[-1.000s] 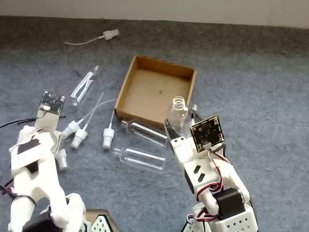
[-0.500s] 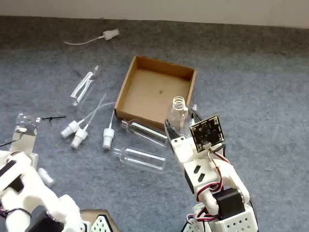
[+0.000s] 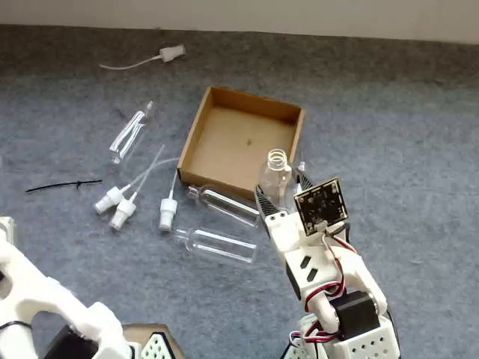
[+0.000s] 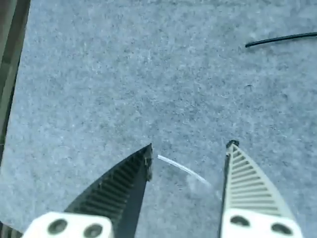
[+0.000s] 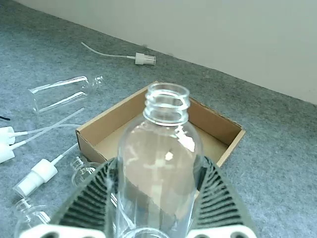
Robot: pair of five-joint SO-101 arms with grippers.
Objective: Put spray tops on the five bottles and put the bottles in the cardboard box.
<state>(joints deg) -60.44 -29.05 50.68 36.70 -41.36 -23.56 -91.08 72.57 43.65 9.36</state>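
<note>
**Clear plastic bottle (image 3: 275,176), no spray top yet**

Squeezed upright in right gripper (image 3: 281,191), middle of frame, just beside cardboard box (image 3: 194,138). Light, smooth, slippery, easy to squash; best held round fat middle. Spread apart over grey carpet (image 4: 99,74): left gripper (image 4: 190,148).

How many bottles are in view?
5 bottles: one upright in the right gripper, two lying in front of the box, one lying left of it, one mostly hidden behind the right gripper.

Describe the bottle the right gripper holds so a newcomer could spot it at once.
Find the cardboard box in the middle of the grey carpet, then its corner nearest the right arm. There a clear bottle stands held in the right gripper. It is the one upright bottle, open neck up; the other bottles lie flat on the carpet.
</note>
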